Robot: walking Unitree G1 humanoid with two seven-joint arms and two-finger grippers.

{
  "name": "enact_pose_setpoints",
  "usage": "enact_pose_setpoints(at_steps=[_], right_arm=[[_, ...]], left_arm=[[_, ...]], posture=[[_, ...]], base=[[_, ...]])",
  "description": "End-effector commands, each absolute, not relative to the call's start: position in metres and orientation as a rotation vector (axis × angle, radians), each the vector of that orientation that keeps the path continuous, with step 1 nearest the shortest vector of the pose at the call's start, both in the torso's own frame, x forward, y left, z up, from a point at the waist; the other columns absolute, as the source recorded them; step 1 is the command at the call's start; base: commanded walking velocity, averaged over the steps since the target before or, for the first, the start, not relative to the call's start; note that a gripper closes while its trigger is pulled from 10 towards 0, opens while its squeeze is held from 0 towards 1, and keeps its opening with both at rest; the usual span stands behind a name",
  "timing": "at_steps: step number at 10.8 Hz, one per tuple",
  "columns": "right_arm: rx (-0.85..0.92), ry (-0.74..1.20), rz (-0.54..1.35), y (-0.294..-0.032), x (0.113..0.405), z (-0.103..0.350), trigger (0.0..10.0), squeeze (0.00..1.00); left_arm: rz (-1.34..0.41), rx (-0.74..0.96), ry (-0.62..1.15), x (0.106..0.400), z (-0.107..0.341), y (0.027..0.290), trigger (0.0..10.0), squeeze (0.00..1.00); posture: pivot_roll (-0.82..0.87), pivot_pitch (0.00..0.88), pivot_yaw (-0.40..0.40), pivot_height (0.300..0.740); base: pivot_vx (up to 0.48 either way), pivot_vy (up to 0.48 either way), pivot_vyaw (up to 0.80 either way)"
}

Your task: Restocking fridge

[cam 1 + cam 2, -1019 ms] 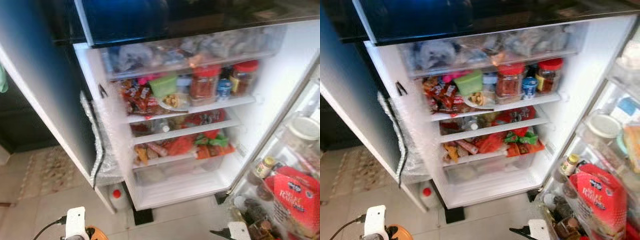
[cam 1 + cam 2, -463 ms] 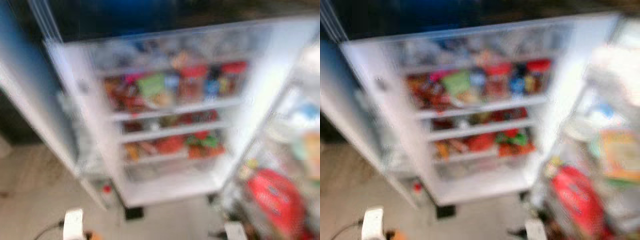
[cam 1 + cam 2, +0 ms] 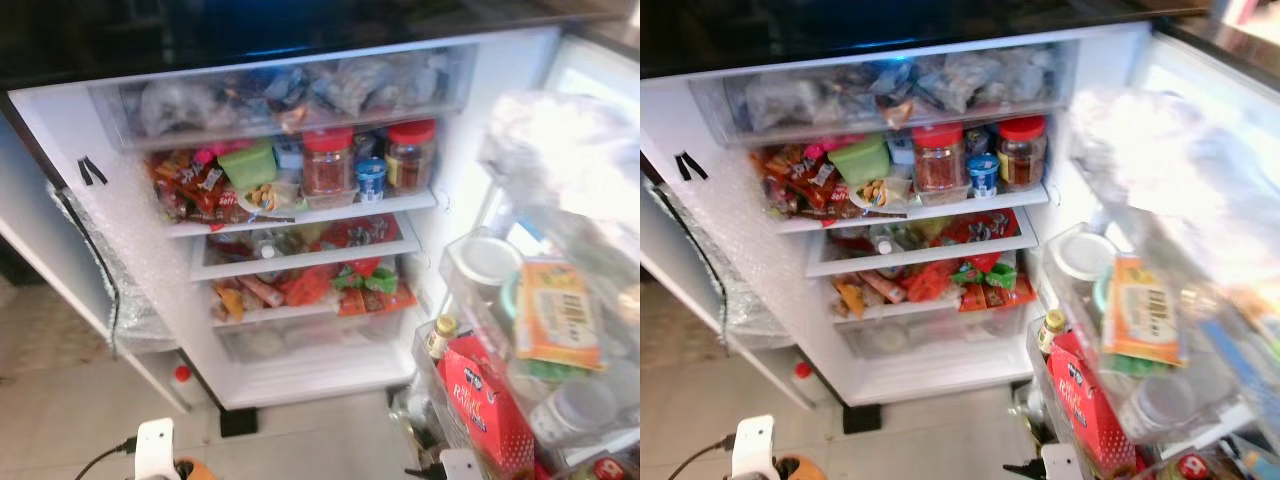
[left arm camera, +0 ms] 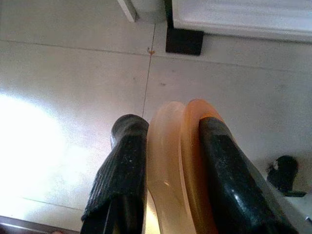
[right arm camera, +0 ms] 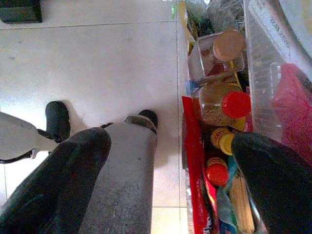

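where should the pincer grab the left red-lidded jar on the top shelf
Probably around the red-lidded jar's body just below the lid, coming straight in from the open front. It stands upright at the shelf edge, with a green tub and a small blue-lidded cup close on either side.

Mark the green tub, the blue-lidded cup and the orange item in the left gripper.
green tub [image 3: 249, 163], left eye view, front wall.
blue-lidded cup [image 3: 371, 178], left eye view, its side.
orange item [image 4: 183, 165], left wrist view, rim between the left gripper's fingers.
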State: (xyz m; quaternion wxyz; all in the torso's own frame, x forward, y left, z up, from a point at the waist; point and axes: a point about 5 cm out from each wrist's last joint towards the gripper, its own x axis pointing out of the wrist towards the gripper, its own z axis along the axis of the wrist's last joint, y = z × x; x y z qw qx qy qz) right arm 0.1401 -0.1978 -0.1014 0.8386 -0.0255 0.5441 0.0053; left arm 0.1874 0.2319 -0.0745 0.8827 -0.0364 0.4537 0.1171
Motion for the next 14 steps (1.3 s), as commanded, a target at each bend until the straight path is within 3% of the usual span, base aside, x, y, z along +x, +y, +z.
enact_pose_setpoints(at_steps=[1,5,8,10,11,14], right_arm=[[-0.075,1.14,-0.031,-0.209,0.143,-0.099,10.0,0.0],[-0.078,1.136,-0.007,-0.21,0.144,-0.098,10.0,0.0],[-0.061,1.141,0.002,-0.21,0.145,-0.098,10.0,0.0],[-0.033,1.21,0.007,-0.209,0.134,-0.102,10.0,0.0],[-0.041,1.253,0.038,-0.205,0.128,-0.104,10.0,0.0],[-0.035,1.256,0.05,-0.204,0.131,-0.103,10.0,0.0]], left_arm=[[0.249,-0.066,0.936,0.187,-0.073,0.238,10.0,0.0],[0.233,-0.075,0.85,0.193,-0.069,0.236,10.0,0.0],[0.242,-0.191,0.69,0.202,-0.061,0.232,10.0,0.0],[0.124,-0.236,0.312,0.275,0.005,0.229,10.0,0.0],[0.037,-0.306,0.241,0.291,0.02,0.212,10.0,0.0],[-0.062,-0.519,0.153,0.3,0.036,0.189,10.0,0.0]], posture=[[-0.1,0.0,0.056,0.74],[-0.09,0.0,0.047,0.74],[-0.1,0.0,0.044,0.74],[-0.09,0.0,0.043,0.74],[-0.1,0.0,0.046,0.74],[-0.1,0.0,0.046,0.74]], base=[[0.0,0.0,0.0],[0.0,0.0,0.0],[0.0,0.0,0.0],[0.0,0.0,0.0],[0.0,0.0,0.0],[0.0,0.0,0.0]])
